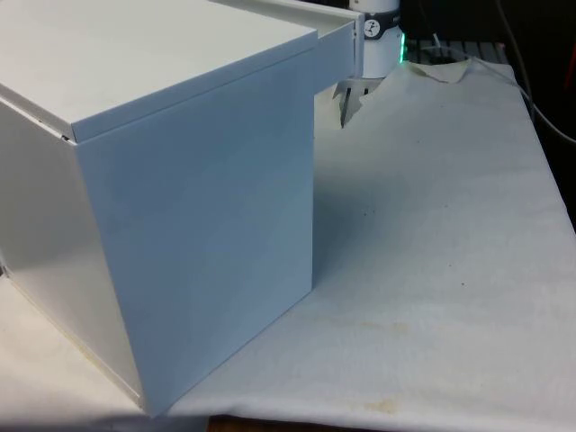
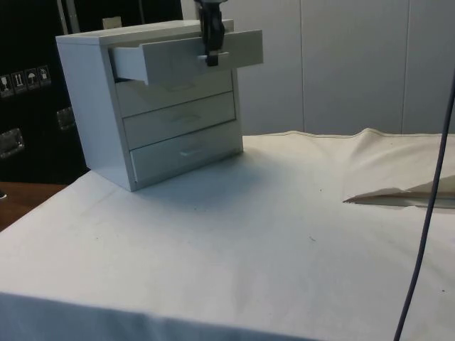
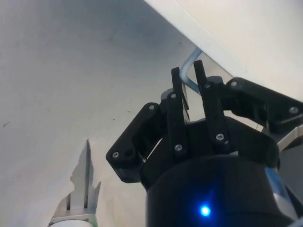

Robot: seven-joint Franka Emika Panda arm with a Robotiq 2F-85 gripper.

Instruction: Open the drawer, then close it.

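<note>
A white chest of drawers (image 2: pixel 92 106) stands on the cloth, turning its plain back and side (image 1: pixel 180 198) to the front view. Its top drawer (image 2: pixel 178 58) is pulled partway out; the drawer's front edge (image 1: pixel 335 49) juts past the chest body. My black gripper (image 2: pixel 212 57) hangs at the middle of that drawer front, fingertips pointing down (image 1: pixel 346 106). In the wrist view the gripper (image 3: pixel 187 72) is shut on the drawer's thin metal handle (image 3: pixel 190 62), with one finger (image 3: pixel 176 99) on each side of the bar.
Below the open drawer, the other drawers (image 2: pixel 179 117) sit flush and shut. The white cloth (image 1: pixel 432 270) runs wide and flat beside the chest. A raised fold of cloth (image 2: pixel 398 195) and a hanging cable (image 2: pixel 425 227) lie at the side view's right.
</note>
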